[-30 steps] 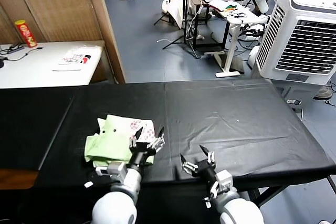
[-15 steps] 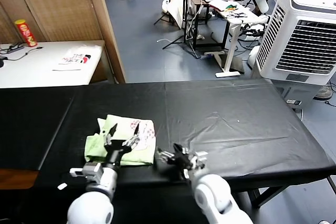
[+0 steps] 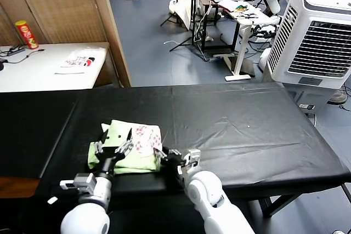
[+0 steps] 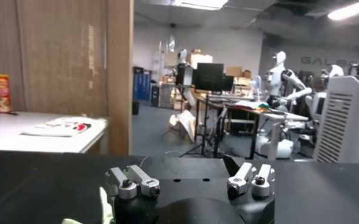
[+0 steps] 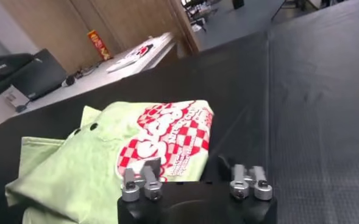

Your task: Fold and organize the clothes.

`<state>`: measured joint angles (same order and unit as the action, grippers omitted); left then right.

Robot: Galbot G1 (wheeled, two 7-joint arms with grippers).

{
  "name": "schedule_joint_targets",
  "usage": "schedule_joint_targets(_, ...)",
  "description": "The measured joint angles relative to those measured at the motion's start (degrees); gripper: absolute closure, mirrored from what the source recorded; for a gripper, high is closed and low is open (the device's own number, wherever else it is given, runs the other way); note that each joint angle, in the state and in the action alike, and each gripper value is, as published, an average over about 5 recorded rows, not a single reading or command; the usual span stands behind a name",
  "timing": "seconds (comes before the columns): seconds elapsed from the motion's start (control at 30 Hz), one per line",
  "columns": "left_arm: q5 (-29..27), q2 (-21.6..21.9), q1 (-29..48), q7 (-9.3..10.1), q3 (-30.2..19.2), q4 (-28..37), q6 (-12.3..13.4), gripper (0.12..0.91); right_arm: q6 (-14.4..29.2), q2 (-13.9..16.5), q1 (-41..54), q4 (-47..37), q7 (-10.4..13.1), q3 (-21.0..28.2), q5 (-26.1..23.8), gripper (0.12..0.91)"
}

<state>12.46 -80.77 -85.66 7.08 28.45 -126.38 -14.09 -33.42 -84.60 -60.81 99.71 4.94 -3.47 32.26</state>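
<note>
The clothes are one pale green shirt (image 3: 122, 129), folded on the black table (image 3: 241, 130) at the front left, its red-checked patch (image 3: 147, 138) facing up. My left gripper (image 3: 114, 145) hovers over the shirt's left half, fingers spread wide and empty; its wrist view shows only a sliver of green (image 4: 106, 208) beside the gripper (image 4: 182, 170). My right gripper (image 3: 166, 154) is at the shirt's near right edge. In the right wrist view the shirt (image 5: 94, 164) and patch (image 5: 167, 140) lie just ahead of the gripper (image 5: 186, 164). Its jaws stand apart, one finger (image 5: 150, 165) over the hem, the other above the black cloth.
A white side table (image 3: 33, 72) at the back left holds a red can (image 3: 26, 34) and papers (image 3: 77, 61). A wooden screen (image 3: 71, 4) stands behind it. A white air cooler (image 3: 318, 31) is at the back right. The table's front edge runs just under both grippers.
Both arms swung left. The right gripper went from the front middle of the table to the shirt's right edge. The left gripper shifted from the shirt's right side to its left half.
</note>
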Motion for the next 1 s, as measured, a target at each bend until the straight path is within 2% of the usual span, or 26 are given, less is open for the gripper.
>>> schedule_joint_targets(0.07,0.00,-0.07,-0.09,0.00,0.01,0.04,0.02,0.232,0.06,0.04,0.01,-0.02,-0.29,-0.03,-0.03,0.827)
schedule_joint_targets(0.17,-0.01,-0.09,-0.29,0.02,0.08,0.10,0.08,0.232,0.21,0.22,-0.13,0.17,-0.82,-0.22,-0.55,0.893)
schedule_joint_targets(0.27,0.07,-0.08,-0.45,0.07,0.23,0.18,0.19,0.232,-0.35,0.88,-0.64,1.19,-0.99,-0.78,-2.04,0.899)
schedule_joint_targets(0.4,0.41,-0.12,-0.36,0.20,0.31,0.47,0.25,0.232,-3.69,3.25,-2.21,5.29,-0.51,-2.43,-4.04,0.899)
schedule_joint_targets(0.57,0.53,-0.24,0.00,0.29,-0.02,1.17,0.52,0.232,-6.60,8.99,-5.33,11.93,-0.69,-5.93,-7.98,0.899)
schedule_joint_targets(0.73,0.58,-0.68,0.09,0.25,-0.47,1.56,0.73,0.232,-4.66,14.33,-8.03,14.52,-2.56,-9.59,-11.43,0.897)
schedule_joint_targets(0.83,1.05,-0.87,-0.09,0.24,-0.52,1.79,0.94,0.232,-2.97,16.39,-9.19,15.60,-4.60,-11.52,-13.26,0.822)
schedule_joint_targets(1.0,1.82,-0.51,-0.66,-0.58,-0.06,2.61,2.54,0.232,1.71,18.91,-11.14,17.31,-7.55,-14.09,-17.08,0.546)
